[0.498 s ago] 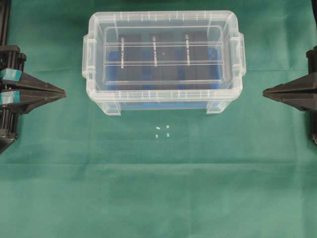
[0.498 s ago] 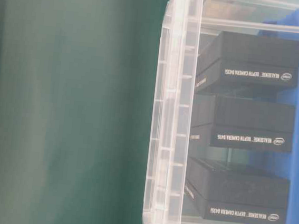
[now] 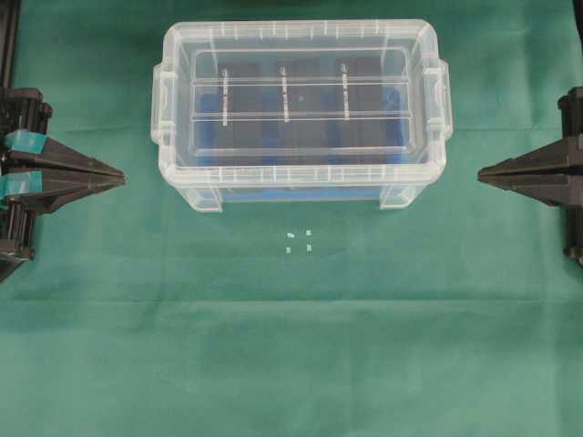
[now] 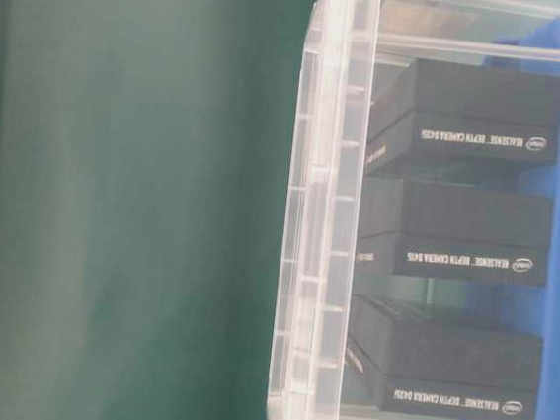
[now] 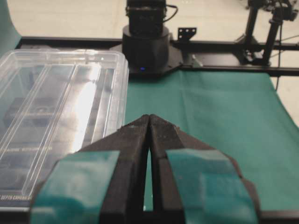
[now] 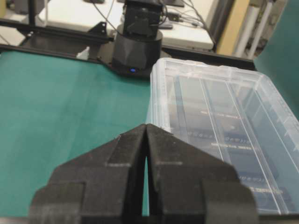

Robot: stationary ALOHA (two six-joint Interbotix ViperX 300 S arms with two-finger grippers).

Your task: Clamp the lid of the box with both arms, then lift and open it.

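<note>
The clear box stands on the green cloth at the back middle, with its flat clear lid closed on top. Three black boxes and a blue insert show through it. My left gripper with teal tape is shut and empty, to the left of the box and a little nearer than its front corner. My right gripper is shut and empty, to the right of the box. The lid also shows in the left wrist view and in the right wrist view. Both gripper tips are touching.
Small white marks lie on the cloth in front of the box. The opposite arm bases stand at the table's far edges. The table-level view shows the box wall and green cloth.
Both grippers have crept a little inward toward the box. The box and lid have not moved.
</note>
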